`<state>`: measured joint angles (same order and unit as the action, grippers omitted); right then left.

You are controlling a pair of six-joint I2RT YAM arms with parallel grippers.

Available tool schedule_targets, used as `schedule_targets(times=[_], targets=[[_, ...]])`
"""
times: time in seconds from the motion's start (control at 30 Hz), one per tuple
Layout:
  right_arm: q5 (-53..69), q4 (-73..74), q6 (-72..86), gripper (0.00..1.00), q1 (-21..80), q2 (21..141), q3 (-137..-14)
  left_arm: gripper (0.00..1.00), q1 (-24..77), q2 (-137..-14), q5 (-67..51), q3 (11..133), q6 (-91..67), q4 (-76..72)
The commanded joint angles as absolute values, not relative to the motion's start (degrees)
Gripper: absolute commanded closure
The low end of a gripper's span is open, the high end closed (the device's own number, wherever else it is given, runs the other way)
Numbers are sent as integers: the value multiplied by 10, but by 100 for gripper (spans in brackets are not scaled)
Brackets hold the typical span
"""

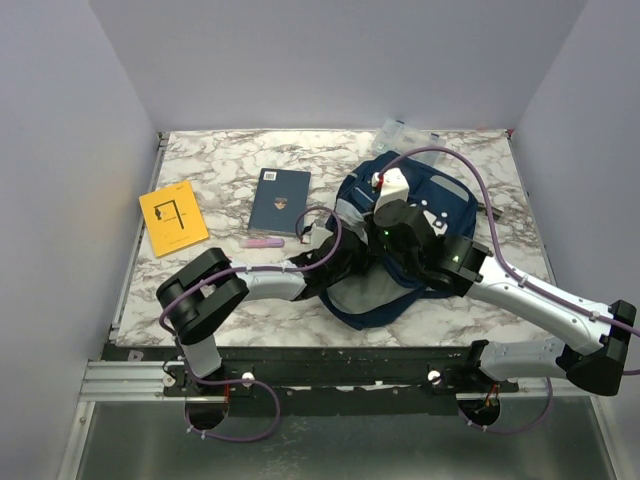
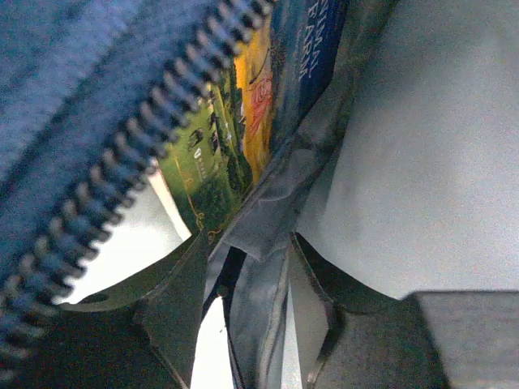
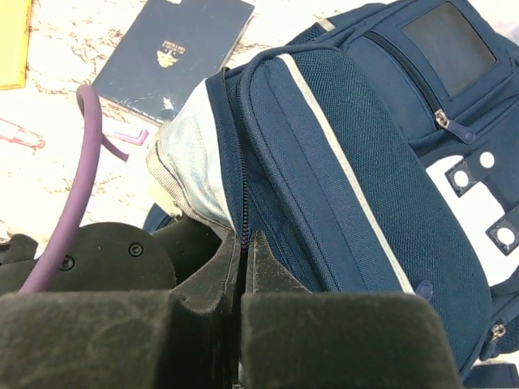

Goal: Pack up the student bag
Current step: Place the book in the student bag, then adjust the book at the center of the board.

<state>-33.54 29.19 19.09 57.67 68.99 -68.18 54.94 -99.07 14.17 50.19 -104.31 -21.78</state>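
Right end effector pressed together on the zipper edge of the student bag, which lies mid-table. Left end effector spread inside it, grey lining between the fingers. Bag looks soft, floppy, bulky. Best hold is probably the zipper hem, not the panels.

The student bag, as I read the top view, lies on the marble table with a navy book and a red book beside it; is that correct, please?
Not quite: the second book is yellow, not red. The top external view shows it on the marble table, farther from the student bag than the navy book.
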Motion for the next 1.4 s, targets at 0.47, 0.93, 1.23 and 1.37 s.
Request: schedule_targets(times=[0.47,0.93,1.23,1.37], targets=[[-373,215,241,99,570,598,-527,31,586,-572,164,313,-756,8],[-17,139,262,47,570,639,-423,2,254,-337,-91,360,-441,206],[-81,35,278,18,570,689,-492,2,96,-500,-180,469,-384,281],[-134,-15,295,9,570,797,-570,2,-17,-525,-139,460,-424,272]])
